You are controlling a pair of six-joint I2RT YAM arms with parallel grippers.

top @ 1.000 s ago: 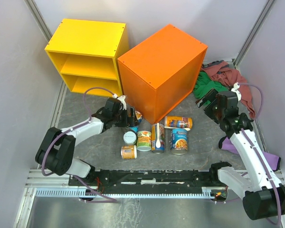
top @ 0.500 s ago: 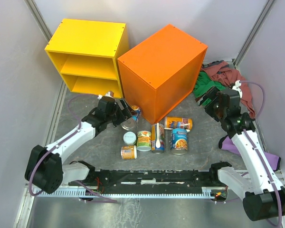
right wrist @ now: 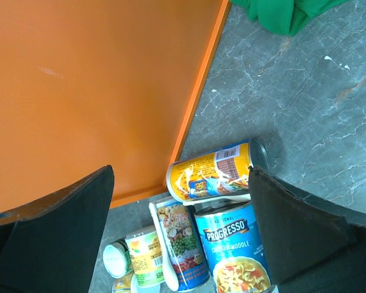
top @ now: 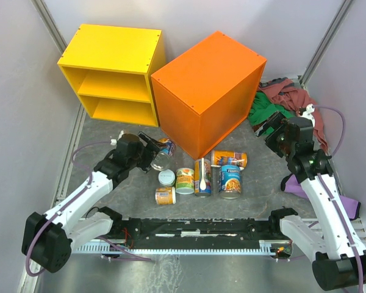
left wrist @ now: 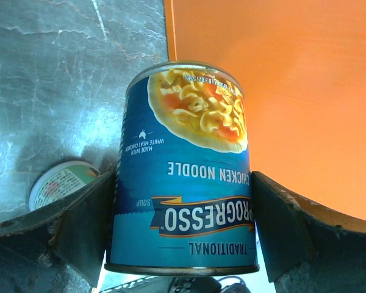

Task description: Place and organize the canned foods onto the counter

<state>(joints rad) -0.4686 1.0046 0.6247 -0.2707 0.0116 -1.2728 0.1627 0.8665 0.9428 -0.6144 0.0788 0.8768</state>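
I hold the tall blue-labelled metal soup can (left wrist: 183,152) by its sides in my left gripper (left wrist: 183,201); likely heavy, rigid, slick. My right gripper (right wrist: 182,220) gapes empty.

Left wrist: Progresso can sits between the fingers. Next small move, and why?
Probably set the can down on the grey surface. The left hand clamps the blue soup can on both sides, but the top view shows it beside the orange counter, below its flat top, so it likely goes down close by.

1 blue can (top: 163,155) in left claw (top: 156,151) beside orange counter (top: 207,85)
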